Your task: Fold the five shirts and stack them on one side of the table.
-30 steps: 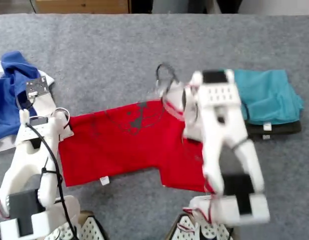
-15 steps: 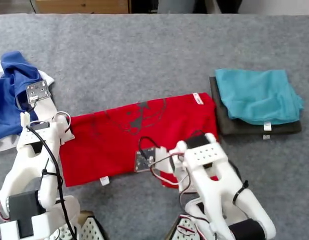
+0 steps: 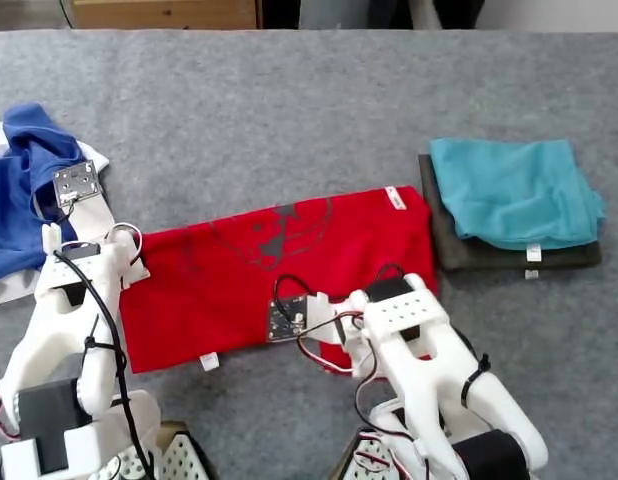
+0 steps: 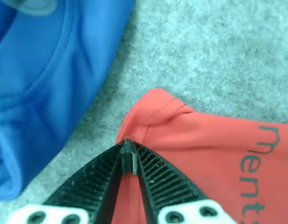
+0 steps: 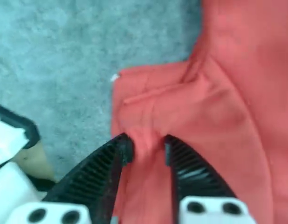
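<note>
Left gripper point(image 4: 129, 156) is clamping fully shut on the red printed shirt's point(image 3: 239, 280) corner. Right gripper point(image 5: 144, 144), jaws partly open, is closing on its bunched hem. Shirt's lying flat mid-table. Shallow bite, so it's likely risking a slip mid-fold.

The red shirt point(image 3: 219, 290) is seen as soft, matt cloth, the blue shirt point(image 4: 41, 84) as smoother cloth. The table point(image 3: 289, 110) is covered in rough grey felt. Ribbed black plastic is seen on the left gripper point(image 4: 129, 156).

Overhead view, wrist close-ups, red shirt point(image 3: 229, 290) shared
</note>
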You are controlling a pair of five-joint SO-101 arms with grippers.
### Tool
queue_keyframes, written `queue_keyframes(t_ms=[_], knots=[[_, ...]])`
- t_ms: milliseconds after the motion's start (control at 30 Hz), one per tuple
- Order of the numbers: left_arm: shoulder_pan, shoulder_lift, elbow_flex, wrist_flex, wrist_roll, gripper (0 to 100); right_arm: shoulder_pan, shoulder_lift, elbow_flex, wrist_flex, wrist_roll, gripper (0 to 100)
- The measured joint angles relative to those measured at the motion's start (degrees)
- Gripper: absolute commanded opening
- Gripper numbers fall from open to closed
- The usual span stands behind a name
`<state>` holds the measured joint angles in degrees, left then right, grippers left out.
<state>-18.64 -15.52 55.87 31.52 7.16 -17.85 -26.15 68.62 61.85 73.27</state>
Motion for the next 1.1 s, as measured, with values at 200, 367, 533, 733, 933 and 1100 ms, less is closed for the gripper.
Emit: queue_keyframes(t_ms=[200, 367, 533, 733, 933, 1100], knots=[[0.00, 0.00, 0.00, 0.00, 0.00, 3, 0.26, 0.00, -0.09, -2.29, -1.05, 1.4], [0.00, 0.00, 0.00, 0.00, 0.00, 3, 1.49, 0.00, -0.09, -2.37, -1.23, 1.5], [0.00, 0.00, 0.00, 0.00, 0.00, 3, 4.22, 1.41, -2.20, -0.88, -1.49, 1.5], [-0.09, 0.00, 0.00, 0.00, 0.00, 3, 6.15, 2.90, -16.00, 13.71, -1.49, 1.5], [-0.35, 0.00, 0.00, 0.00, 0.00, 3, 6.33, 12.57, -32.26, 21.80, -1.49, 1.5], [-0.35, 0.00, 0.00, 0.00, 0.00, 3, 6.33, 27.43, -48.18, 25.05, -1.49, 1.5]])
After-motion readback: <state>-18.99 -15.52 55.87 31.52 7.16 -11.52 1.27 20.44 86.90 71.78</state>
